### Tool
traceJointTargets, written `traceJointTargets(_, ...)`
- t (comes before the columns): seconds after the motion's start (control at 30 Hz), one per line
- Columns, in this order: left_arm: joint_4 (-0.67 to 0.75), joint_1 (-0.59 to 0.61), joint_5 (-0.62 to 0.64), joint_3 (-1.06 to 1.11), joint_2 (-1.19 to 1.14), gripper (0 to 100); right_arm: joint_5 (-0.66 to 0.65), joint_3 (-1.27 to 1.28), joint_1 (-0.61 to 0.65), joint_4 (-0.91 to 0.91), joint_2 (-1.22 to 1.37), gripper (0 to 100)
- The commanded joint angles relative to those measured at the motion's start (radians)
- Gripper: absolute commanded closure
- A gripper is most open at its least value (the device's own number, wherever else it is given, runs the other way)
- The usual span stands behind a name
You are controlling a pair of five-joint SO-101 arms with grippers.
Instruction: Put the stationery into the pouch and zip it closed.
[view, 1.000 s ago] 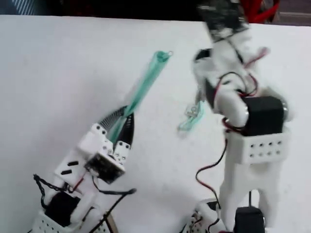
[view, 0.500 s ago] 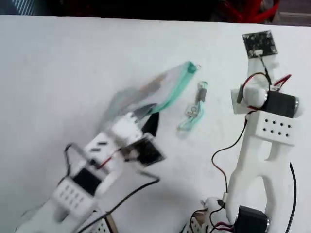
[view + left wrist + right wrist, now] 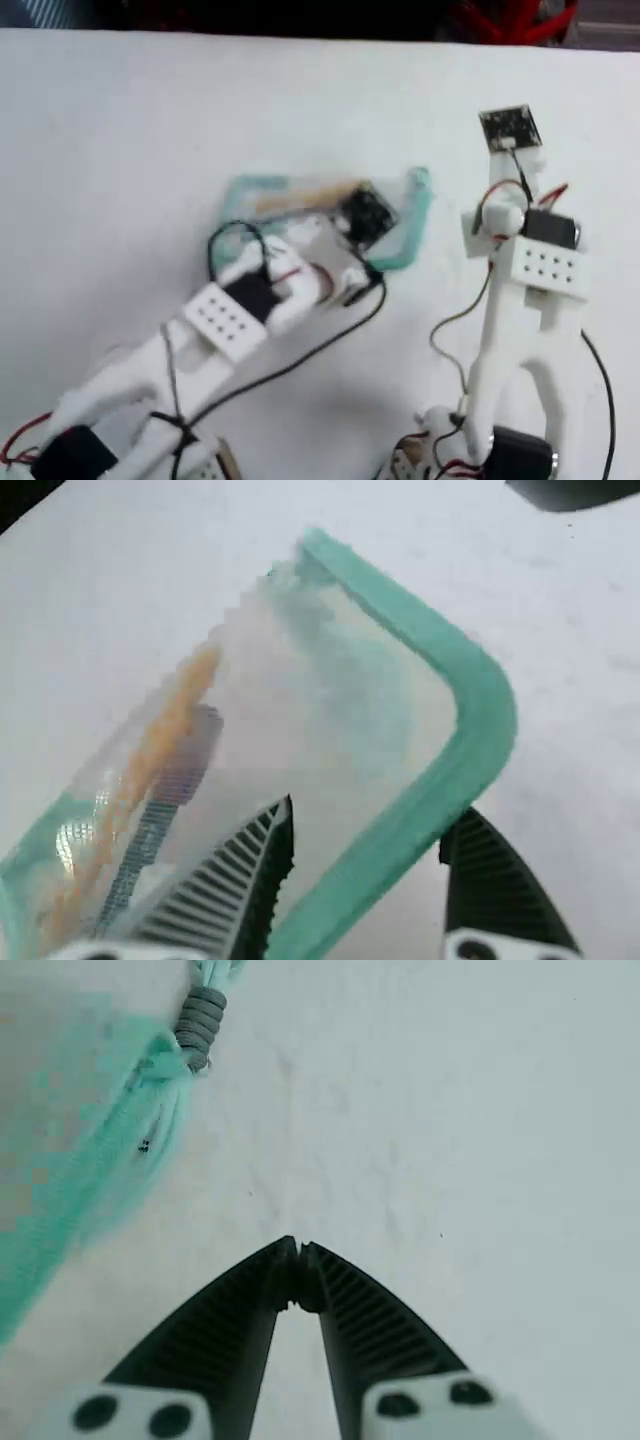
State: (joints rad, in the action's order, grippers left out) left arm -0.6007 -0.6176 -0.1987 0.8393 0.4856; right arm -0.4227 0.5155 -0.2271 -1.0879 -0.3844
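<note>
A clear pouch (image 3: pixel 285 198) with teal edging lies flat on the white tabletop (image 3: pixel 120 110). Inside it sits the stationery (image 3: pixel 160 770), a long orange item beside a grey one. The left gripper (image 3: pixel 372 825) has its fingers spread apart, with the pouch's teal corner edge running between them. The right gripper (image 3: pixel 298 1252) rests just beside the pouch's zip pull (image 3: pixel 200 1018), fingers pressed together on nothing. Half a second ago the pouch hung tilted off the tabletop in the left fingers; it has since come down, and the left arm has stretched forward over it. The right arm has drawn back from its spot a second ago.
</note>
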Motion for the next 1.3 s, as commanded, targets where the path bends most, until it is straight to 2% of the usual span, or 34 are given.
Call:
traceJointTargets(0.0,-0.123,-0.024,0.018,-0.150,0.007,75,-0.009,0.011,0.008,0.025,-0.031,97.9)
traceJointTargets(0.07,-0.213,-0.030,0.018,-0.221,0.007,75,-0.009,0.025,0.016,0.030,-0.031,97.9)
traceJointTargets(0.17,-0.400,-0.081,-0.097,-0.328,0.005,72,-0.009,0.038,0.027,0.038,-0.031,97.9)
traceJointTargets(0.2,-0.442,-0.090,-0.094,-0.364,0.005,72,-0.006,0.043,0.027,0.038,-0.031,97.9)
traceJointTargets(0.33,-0.500,-0.021,-0.051,-0.512,0.007,72,-0.002,0.054,0.024,0.035,-0.031,97.9)
traceJointTargets(0.43,-0.517,0.096,-0.049,-0.652,0.008,77,-0.002,0.054,0.010,0.030,-0.031,97.9)
traceJointTargets(0.6,-0.589,0.308,-0.058,-0.914,0.007,98,-0.002,0.021,0.062,0.065,-0.028,97.9)
traceJointTargets(0.77,-0.529,0.573,-0.052,-1.040,-0.001,95,-0.002,-0.054,0.170,0.124,-0.030,97.9)
traceJointTargets(0.87,-0.502,0.696,-0.051,-1.059,0.015,95,0.025,-0.190,0.239,0.001,-0.033,97.9)
traceJointTargets(0.93,-0.600,0.733,-0.049,-1.109,0.054,95,0.107,-0.341,0.278,-0.166,-0.033,97.9)
traceJointTargets(1.13,-0.956,0.662,-0.049,-1.278,0.302,95,0.276,-0.848,0.369,-0.628,-0.033,97.9)
traceJointTargets(1.27,-1.022,0.661,-0.009,-1.269,0.547,97,0.319,-0.918,0.380,-0.641,-0.160,97.9)
